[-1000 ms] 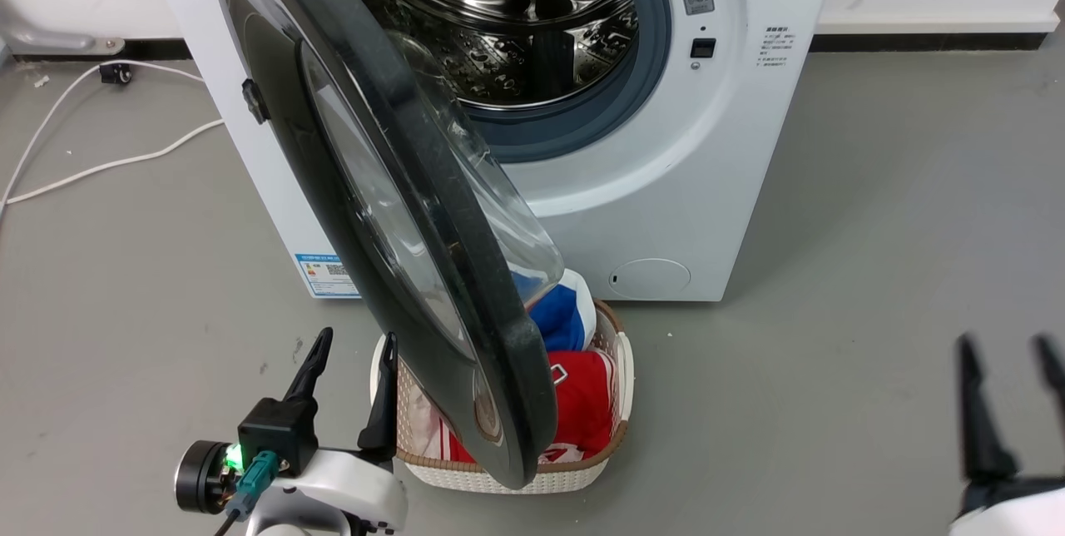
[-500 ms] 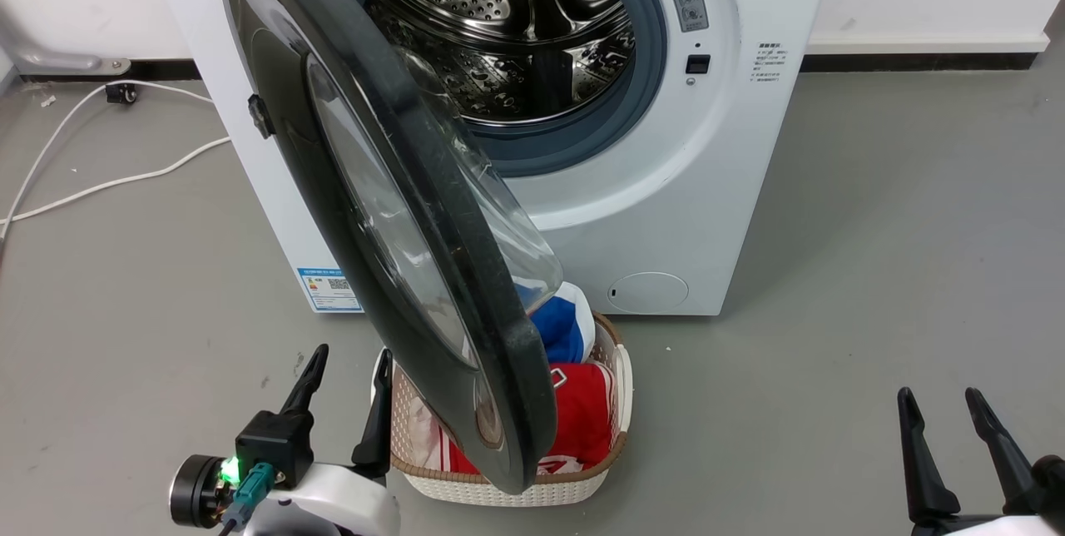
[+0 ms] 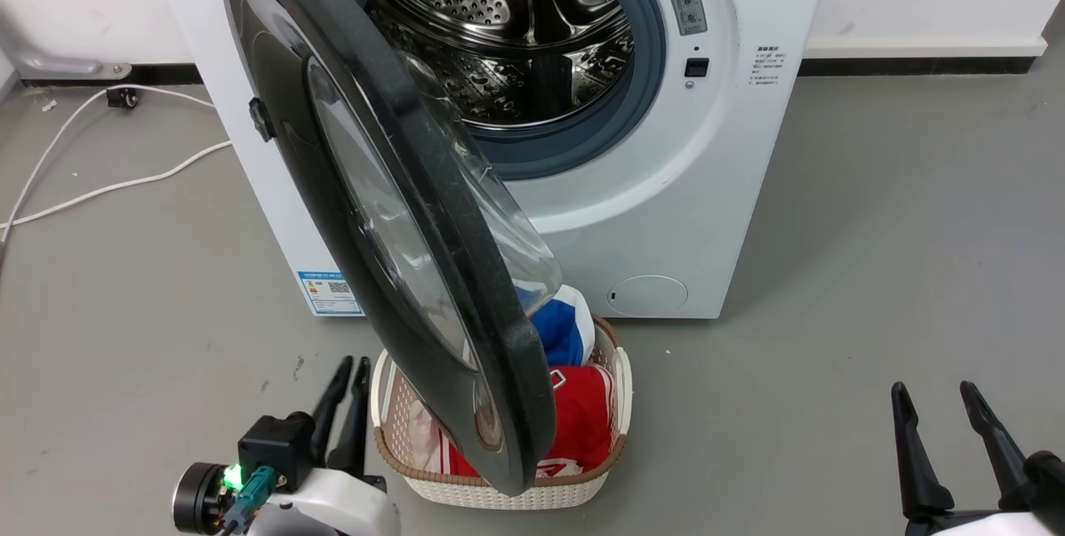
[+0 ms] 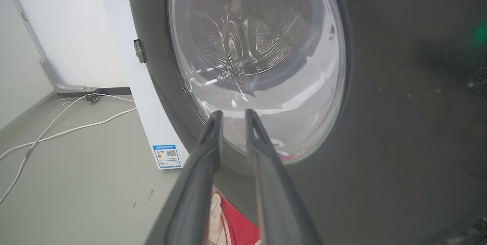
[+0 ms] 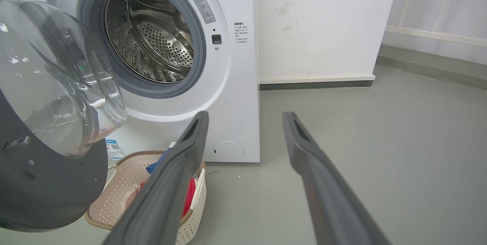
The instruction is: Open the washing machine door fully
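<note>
The left gripper [image 3: 354, 368] sits low at the left with its two dark fingers drawn almost together on nothing; half a second ago they stood well apart. It is just beside the left rim of the laundry basket [image 3: 499, 493]. In its wrist view the left gripper [image 4: 233, 113] points at the lower edge of the glass window, and contact cannot be judged. The right gripper [image 3: 932, 390] hangs spread and empty over bare floor, well apart from the washer, much as before; its wrist view shows the same wide gap [image 5: 246, 115]. The washing machine door [image 3: 516, 386] stands about half open, unchanged in angle. It is hinged at the washer's left and seen nearly edge-on, running from the washer's top left down to the basket. Its glossy black outer face [image 4: 380, 123] looks toward the robot's left, and the bowl side [image 5: 45, 191] bulges right toward the steel drum [image 3: 516, 28]. Its free edge overhangs the red garment [image 3: 586, 415]. Left of the door lies open grey floor, reaching to a white cable [image 3: 83, 182].
</note>
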You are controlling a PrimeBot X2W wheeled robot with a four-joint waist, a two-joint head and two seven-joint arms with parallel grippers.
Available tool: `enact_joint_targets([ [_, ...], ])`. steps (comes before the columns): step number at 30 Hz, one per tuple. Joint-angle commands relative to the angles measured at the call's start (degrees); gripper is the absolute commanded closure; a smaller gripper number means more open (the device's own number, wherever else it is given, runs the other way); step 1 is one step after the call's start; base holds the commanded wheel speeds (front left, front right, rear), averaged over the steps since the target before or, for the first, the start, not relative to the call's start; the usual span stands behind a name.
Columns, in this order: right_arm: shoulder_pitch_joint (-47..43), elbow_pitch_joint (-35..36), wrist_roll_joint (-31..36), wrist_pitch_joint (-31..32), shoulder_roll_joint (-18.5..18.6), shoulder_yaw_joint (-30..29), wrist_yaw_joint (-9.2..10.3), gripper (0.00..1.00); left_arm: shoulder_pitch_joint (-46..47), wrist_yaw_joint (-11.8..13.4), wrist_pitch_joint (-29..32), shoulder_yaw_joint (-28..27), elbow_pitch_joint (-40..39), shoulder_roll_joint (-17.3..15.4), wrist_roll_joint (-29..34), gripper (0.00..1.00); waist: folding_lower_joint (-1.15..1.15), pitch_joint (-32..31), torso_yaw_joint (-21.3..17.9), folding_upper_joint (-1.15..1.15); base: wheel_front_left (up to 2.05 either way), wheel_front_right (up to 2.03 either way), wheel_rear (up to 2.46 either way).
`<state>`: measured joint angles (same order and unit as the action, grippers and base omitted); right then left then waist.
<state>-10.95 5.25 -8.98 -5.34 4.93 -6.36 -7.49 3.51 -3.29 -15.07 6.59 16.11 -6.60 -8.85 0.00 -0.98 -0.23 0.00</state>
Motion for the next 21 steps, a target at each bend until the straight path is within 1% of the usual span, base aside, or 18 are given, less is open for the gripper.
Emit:
enact_joint_targets([
  [1,-0.3,0.4,0.2,0.1,-0.4,0.0,-0.01,0.0,-0.2,0.2,0.1,0.1,0.3,-0.2,-0.3,1.0,0.0,-0.1,0.1,0.0,0.0,0.0,0.0],
  [5,-0.5,1.1,0.7,0.4,-0.8,-0.1,-0.01,0.0,0.9,0.7,1.2,0.2,-0.5,-0.4,-0.2,1.0,0.0,-0.2,0.2,0.0,0.0,0.0,0.0],
  [9,-0.5,1.8,1.0,0.6,-1.1,-0.4,0.0,0.0,2.0,1.8,2.5,-0.5,-4.1,-0.7,-0.4,1.0,0.0,-0.1,0.7,0.0,0.0,0.0,0.0],
  [16,0.3,1.9,1.1,0.8,-1.5,-0.3,-0.01,0.0,5.2,5.5,4.6,-2.4,-16.9,0.1,-0.8,1.0,0.0,0.2,2.0,0.0,0.0,0.0,0.0],
  [19,0.5,1.7,1.1,0.7,-1.6,-0.2,-0.01,0.0,7.0,6.5,5.5,-2.3,-22.7,0.3,-0.3,1.0,0.0,0.2,2.5,0.0,0.0,0.0,0.0],
  [21,0.5,1.7,1.2,0.7,-1.7,-0.2,-0.01,0.0,8.2,6.6,6.4,-1.8,-26.4,0.3,0.0,1.0,0.0,0.2,2.7,0.0,0.0,0.0,0.0],
])
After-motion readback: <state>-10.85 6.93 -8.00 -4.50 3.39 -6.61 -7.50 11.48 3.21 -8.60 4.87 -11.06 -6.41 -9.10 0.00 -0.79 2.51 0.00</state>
